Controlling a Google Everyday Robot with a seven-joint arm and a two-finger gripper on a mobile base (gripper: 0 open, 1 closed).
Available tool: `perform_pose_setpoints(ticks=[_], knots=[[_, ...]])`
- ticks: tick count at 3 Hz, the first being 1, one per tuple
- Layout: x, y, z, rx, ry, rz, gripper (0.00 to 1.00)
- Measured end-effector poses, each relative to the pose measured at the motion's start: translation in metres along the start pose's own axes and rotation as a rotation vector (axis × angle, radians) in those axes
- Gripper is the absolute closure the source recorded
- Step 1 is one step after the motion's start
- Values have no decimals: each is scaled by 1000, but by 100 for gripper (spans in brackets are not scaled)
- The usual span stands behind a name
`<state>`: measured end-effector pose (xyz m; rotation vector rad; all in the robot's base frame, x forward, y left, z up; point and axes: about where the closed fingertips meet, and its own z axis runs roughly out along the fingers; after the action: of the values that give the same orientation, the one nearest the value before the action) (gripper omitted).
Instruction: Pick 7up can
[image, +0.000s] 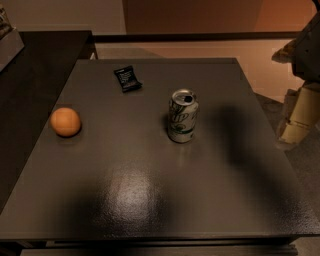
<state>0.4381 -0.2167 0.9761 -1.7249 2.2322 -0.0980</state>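
At the 9 o'clock side of the table (150, 200) an orange (65, 121) is seen, well apart from everything else. Toward 11 o'clock a small black packet (127, 79) is laid flat. Just right of the table's middle the 7up can (182, 120) is stood upright, its long axis vertical and its silver top turned up. It is touched by nothing; the packet is near at its 11 o'clock and the orange well apart at its 9 o'clock. Beyond the table's 3 o'clock edge, off the surface and partly cut by the frame, the gripper (299, 117) is held; it is open. The coming move is judged to turn on one relation: the can lies at about 9 o'clock from the gripper, well apart, with bare table between. A reach inward across the 3 o'clock edge is likely called for, with the can's upright wall taken from the side; the grasp is not yet begun
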Motion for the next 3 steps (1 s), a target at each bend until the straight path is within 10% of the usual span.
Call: perform_pose_setpoints(ticks=[3], knots=[[-45, -11, 37, 29, -128, -42, 0]])
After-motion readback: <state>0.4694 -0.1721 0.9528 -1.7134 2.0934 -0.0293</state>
